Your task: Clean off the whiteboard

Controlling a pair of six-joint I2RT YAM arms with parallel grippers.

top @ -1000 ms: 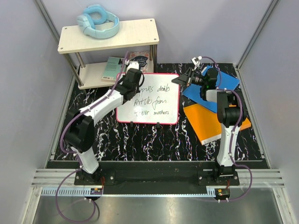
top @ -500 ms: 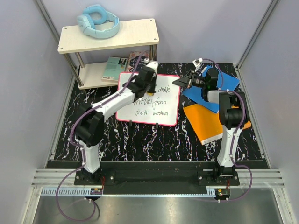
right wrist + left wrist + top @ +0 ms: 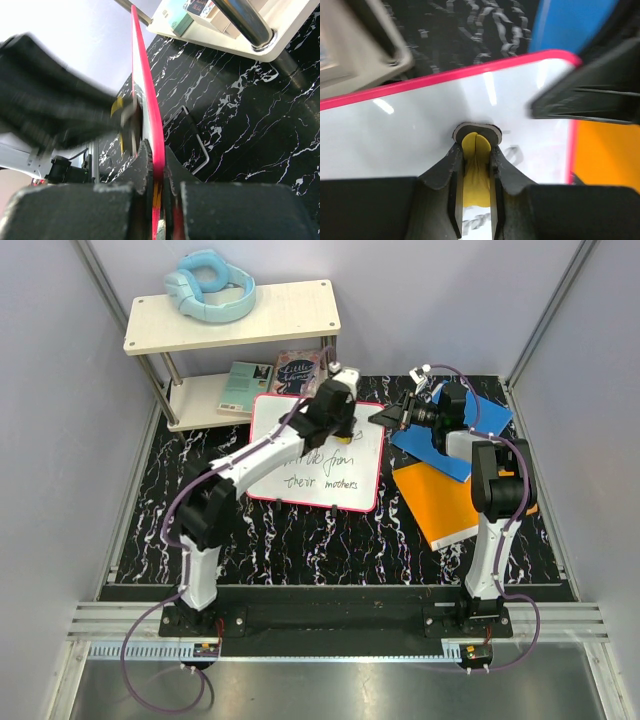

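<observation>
Pale wood makes up the two-tier shelf (image 3: 280, 315) that is standing at the far left on round metal legs, with padded light-blue headphones (image 3: 210, 285) lying on its top board and a teal book (image 3: 245, 387) resting flat beside a patterned book (image 3: 297, 370) on the lower one. Just right of it, the whiteboard (image 3: 360, 465), glossy, nearly square and rimmed in rounded pink-red, is standing tilted at the middle of the black, white-veined marble table (image 3: 300, 550), carrying lines of dark handwriting across its lower half. The left gripper (image 3: 476, 145) is clenching a soft yellow eraser (image 3: 476, 170) between its dark tapered fingers (image 3: 445, 175) and pressing the eraser's rounded tip against the board near the top right corner. The right gripper (image 3: 155, 150) is pinching the board's right-hand pink-red edge between its closed fingers. Farther right, a flat blue book (image 3: 480, 415) is overlapping the far corner of a thicker orange book (image 3: 440, 500).
</observation>
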